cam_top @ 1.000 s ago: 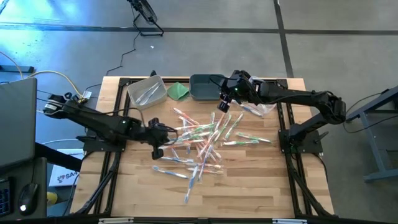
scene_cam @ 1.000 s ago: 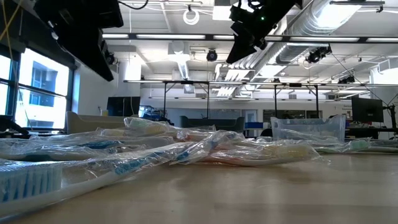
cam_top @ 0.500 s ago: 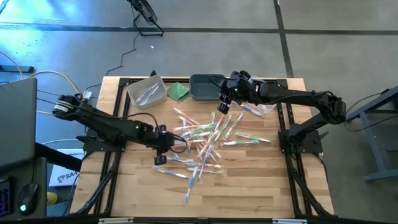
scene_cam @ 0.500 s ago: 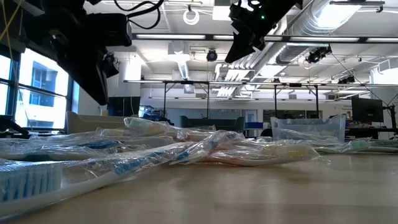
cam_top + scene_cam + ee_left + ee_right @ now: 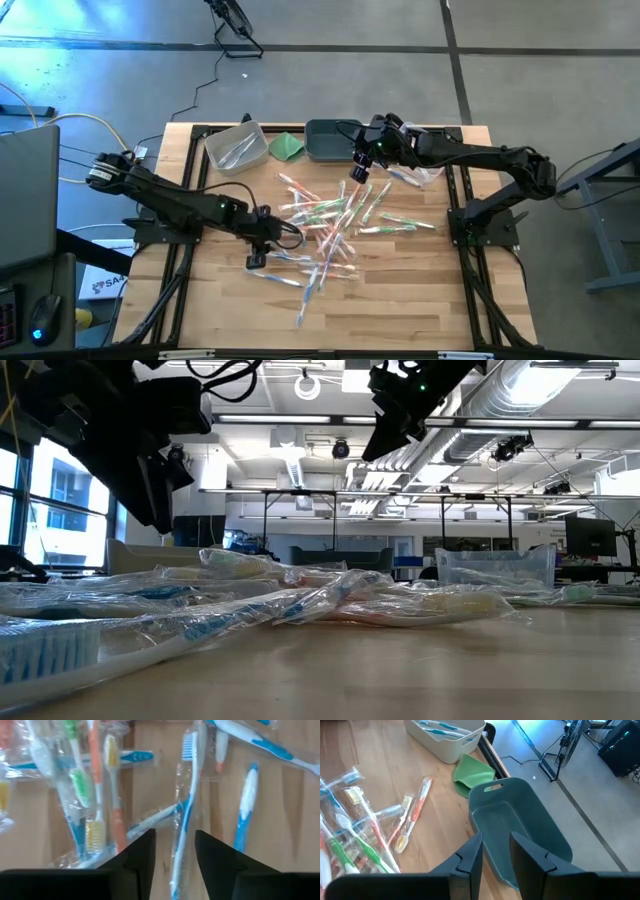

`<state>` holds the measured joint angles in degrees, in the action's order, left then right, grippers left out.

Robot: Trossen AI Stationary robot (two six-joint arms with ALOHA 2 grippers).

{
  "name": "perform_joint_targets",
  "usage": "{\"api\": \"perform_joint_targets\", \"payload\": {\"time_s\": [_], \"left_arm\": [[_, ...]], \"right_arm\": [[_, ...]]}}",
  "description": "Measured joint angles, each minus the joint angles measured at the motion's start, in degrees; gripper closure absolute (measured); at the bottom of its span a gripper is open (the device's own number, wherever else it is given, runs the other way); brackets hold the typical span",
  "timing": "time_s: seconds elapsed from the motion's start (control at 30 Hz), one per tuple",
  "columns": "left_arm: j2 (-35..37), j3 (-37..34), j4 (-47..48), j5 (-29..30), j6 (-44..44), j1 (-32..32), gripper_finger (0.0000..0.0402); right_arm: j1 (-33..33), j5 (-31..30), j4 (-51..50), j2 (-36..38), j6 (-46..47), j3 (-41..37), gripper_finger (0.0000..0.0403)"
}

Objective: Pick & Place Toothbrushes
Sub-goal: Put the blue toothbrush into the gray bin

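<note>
Two arms over a table strewn with wrapped toothbrushes

Nearest the table's front edge, the toothbrushes (image 5: 325,232) lie scattered across the middle of the wooden table (image 5: 400,300). The left gripper (image 5: 258,243) hangs low at the pile's left edge, its fingers (image 5: 140,855) parted either side of a blue wrapped toothbrush (image 5: 184,815), not clamped on it. Farther back the right gripper (image 5: 360,170) hovers above the pile with fingers slightly apart, grasping nothing. Along the far edge sit a white bin (image 5: 236,147) containing toothbrushes, a green cloth (image 5: 287,146) and a dark bin (image 5: 328,141).
</note>
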<state>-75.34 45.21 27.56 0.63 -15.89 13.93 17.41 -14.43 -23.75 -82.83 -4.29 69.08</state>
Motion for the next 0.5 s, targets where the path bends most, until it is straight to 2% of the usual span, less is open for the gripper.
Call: {"api": "perform_joint_targets", "payload": {"time_s": [0.23,0.5], "left_arm": [[-3.38,-0.02,0.02,-0.43,-0.82,0.48,0.0265],[-8.51,-0.02,-2.67,-4.77,-2.39,0.48,0.0265]], "right_arm": [[0.0,0.0,0.0,0.0,-0.02,0.0,0.0314],[0.0,-0.09,0.0,0.0,-0.34,0.0,0.0314]]}}
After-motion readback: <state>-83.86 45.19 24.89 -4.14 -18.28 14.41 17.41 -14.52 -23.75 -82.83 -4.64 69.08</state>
